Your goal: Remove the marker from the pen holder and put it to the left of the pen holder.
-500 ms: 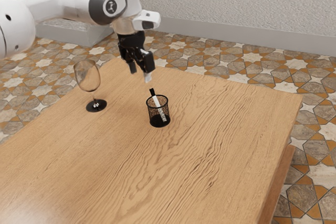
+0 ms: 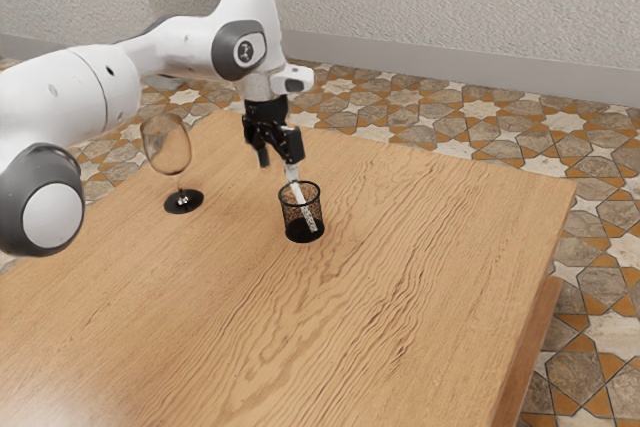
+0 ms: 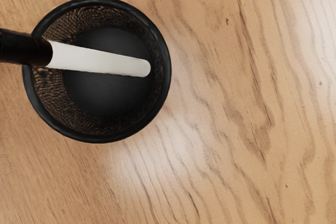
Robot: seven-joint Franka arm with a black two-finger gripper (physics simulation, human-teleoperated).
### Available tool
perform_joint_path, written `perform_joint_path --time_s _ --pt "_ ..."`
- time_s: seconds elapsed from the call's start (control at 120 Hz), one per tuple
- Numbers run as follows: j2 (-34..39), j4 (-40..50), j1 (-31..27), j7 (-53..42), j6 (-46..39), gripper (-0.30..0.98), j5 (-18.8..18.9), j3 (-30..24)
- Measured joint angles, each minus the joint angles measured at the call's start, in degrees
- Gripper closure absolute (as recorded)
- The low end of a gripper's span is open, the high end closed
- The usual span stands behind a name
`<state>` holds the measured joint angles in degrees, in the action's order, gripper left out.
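Exterior view: the end effector (image 2: 278, 169) stands wide and empty at the marker (image 2: 303, 205), tilted in the holder (image 2: 304, 237) toward the table's (image 2: 420, 277) far edge; its upper end is hidden. Wrist view: probably light, stiff, smooth; best gripped by the cap (image 3: 23, 48), whose tip is cut off.

One view slants down from well beside me; the wrist view looks closely down at the shared pen holder (image 3: 107, 97)
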<state>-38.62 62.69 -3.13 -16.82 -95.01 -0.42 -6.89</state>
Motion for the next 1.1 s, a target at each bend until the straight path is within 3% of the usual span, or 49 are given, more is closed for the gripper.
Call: perform_joint_path --time_s 0.217,0.342,0.708,1.1 --pt "-10.07 -9.42 -5.02 -0.13 -3.59 0.09 -11.42 -0.13" --pt "-12.47 -10.27 -6.00 -0.40 -6.63 0.11 -14.78 -0.05" --pt "-14.70 -10.41 -6.73 -1.29 -13.40 0.31 -16.55 0.10" --pt "-14.43 -10.19 -6.74 -1.93 -15.00 0.52 -16.62 -0.06"
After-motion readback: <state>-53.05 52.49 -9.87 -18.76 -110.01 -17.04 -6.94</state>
